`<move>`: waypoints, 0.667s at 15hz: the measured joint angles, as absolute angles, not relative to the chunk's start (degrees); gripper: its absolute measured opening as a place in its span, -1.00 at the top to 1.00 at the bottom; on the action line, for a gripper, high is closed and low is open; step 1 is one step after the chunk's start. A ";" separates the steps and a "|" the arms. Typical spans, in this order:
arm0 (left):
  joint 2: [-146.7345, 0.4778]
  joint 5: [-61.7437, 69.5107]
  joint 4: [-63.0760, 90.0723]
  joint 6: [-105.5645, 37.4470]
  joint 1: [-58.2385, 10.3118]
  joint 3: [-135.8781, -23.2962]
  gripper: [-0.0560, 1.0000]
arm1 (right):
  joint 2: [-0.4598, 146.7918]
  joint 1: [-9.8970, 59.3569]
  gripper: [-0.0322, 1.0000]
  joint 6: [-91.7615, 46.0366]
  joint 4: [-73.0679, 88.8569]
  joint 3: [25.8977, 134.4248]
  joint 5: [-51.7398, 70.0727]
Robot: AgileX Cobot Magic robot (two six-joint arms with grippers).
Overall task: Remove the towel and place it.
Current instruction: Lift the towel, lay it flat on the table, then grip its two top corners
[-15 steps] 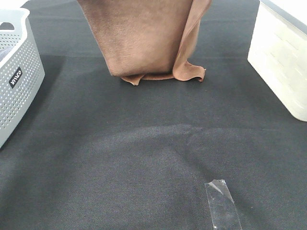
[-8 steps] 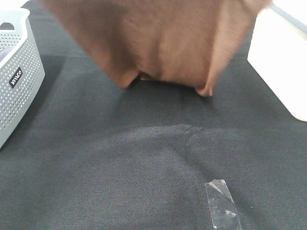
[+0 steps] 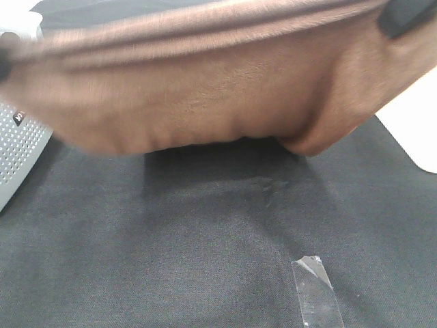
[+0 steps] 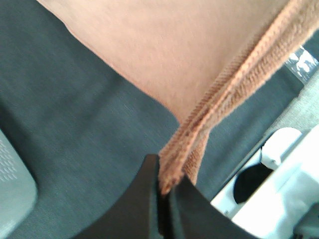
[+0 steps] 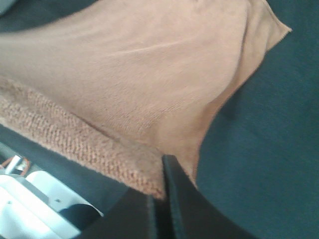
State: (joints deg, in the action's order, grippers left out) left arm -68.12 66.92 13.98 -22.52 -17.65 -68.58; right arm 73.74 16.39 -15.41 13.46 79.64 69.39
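Note:
The brown towel (image 3: 205,96) hangs stretched wide across the upper part of the exterior high view, touching the black tabletop (image 3: 205,239) and blurred by motion. My left gripper (image 3: 3,63) shows only as a dark shape at the towel's left end, and my right gripper (image 3: 404,17) as a dark shape at its right end. In the left wrist view the gripper (image 4: 163,191) is shut on the towel's stitched hem (image 4: 234,84). In the right wrist view the gripper (image 5: 160,199) is shut on the towel's thick edge (image 5: 75,139), and the cloth (image 5: 139,74) sags below.
A white perforated basket (image 3: 20,147) stands at the left edge, partly behind the towel. A white container (image 3: 413,126) stands at the right edge. A strip of clear tape (image 3: 315,290) lies on the black cloth at the front right.
The towel has come down and toward the front and been pulled out wide between both grippers. Its hanging bottom edge still touches the cloth. It now covers part of the basket.

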 joint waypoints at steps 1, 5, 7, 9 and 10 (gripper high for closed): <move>-66.35 66.58 13.98 -22.69 -17.65 -66.29 0.89 | 72.14 16.44 0.94 -15.41 14.38 78.44 69.39; -62.45 66.00 16.10 -23.43 -17.65 -57.30 0.89 | 67.72 16.56 0.94 -15.47 16.73 65.66 69.56; -62.57 65.95 16.33 -23.89 -17.65 -54.55 0.89 | 67.72 16.56 0.94 -15.53 17.70 60.56 69.27; -63.94 66.18 17.07 -24.18 -17.65 -52.37 0.89 | 67.67 16.56 0.94 -15.53 18.91 51.68 67.15; -64.63 66.29 17.30 -24.18 -17.65 -52.20 0.89 | 67.67 16.56 0.94 -15.47 19.19 49.27 66.06</move>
State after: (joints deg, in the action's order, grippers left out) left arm -64.63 66.29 17.30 -24.18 -17.65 -52.20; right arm 67.67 16.56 -15.47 19.19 49.27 66.06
